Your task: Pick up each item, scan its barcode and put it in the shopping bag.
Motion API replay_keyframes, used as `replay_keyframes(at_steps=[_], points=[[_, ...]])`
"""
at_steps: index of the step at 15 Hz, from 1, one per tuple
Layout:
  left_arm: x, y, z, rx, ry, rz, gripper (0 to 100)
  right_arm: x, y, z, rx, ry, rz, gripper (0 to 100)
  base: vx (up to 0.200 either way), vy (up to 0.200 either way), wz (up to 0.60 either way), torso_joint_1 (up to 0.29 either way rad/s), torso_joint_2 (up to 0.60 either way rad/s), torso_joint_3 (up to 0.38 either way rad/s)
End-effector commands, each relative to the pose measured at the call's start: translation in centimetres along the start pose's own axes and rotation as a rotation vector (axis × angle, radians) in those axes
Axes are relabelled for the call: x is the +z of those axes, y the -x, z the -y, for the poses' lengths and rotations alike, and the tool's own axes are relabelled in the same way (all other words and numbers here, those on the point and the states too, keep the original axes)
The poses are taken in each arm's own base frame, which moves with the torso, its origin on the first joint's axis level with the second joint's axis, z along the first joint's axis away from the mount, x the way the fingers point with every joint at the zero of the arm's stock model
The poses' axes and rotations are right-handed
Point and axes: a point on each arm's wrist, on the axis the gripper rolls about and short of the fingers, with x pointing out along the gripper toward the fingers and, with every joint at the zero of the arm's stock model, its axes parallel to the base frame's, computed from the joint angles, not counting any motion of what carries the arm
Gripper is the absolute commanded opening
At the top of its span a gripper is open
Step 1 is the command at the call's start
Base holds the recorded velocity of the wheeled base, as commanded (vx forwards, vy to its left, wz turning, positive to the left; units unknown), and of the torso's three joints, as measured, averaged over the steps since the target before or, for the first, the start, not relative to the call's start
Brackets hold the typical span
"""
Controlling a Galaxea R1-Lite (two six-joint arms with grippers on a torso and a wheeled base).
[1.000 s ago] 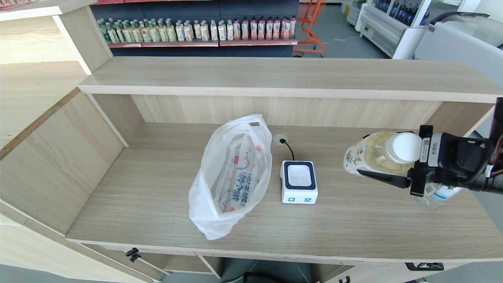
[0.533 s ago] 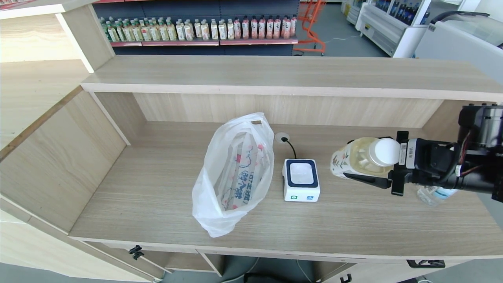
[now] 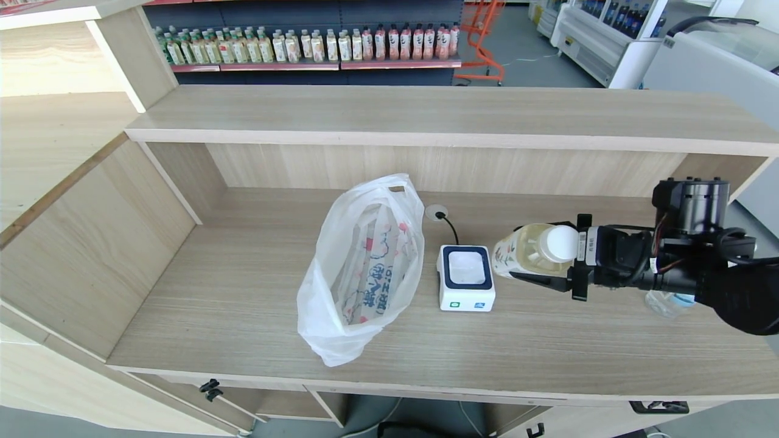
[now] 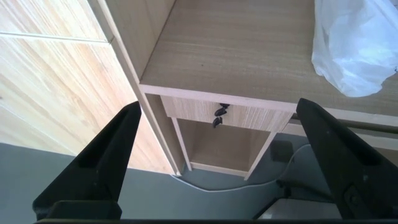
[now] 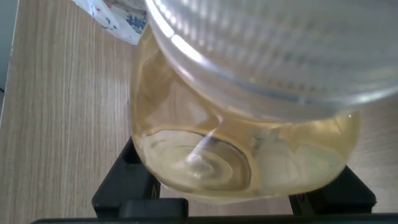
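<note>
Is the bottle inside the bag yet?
No, the right gripper holds the bottle beside the scanner, apart from the bag.

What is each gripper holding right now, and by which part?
The right gripper holds the drink bottle, tipped sideways, clamped across its shoulder and upper body just below the white cap. The left gripper is open and empty.

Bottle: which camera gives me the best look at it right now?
Head view: the whole bottle lies sideways in the right hand, beside the scanner. The right wrist view has it too close, just neck and yellowish liquid. The left wrist view looks at the bag and counter edge.
</note>
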Motion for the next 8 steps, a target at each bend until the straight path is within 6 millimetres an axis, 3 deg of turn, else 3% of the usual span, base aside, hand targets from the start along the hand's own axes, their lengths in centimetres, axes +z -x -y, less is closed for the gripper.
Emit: replay_keyframes(at_steps=[1, 8], points=[[0.0, 0.0, 0.0, 0.000, 0.000, 0.000, 100, -1.4, -1.0, -0.5, 0.029, 0.002, -0.001, 0, 0.000, 0.000, 0.00, 0.000, 0.00, 0.000], [0.0, 0.0, 0.0, 0.000, 0.000, 0.000, 100, -3.8, -3.8, -0.1, 0.061, 0.033, 0.055, 0, 0.000, 0.000, 0.00, 0.000, 0.00, 0.000]])
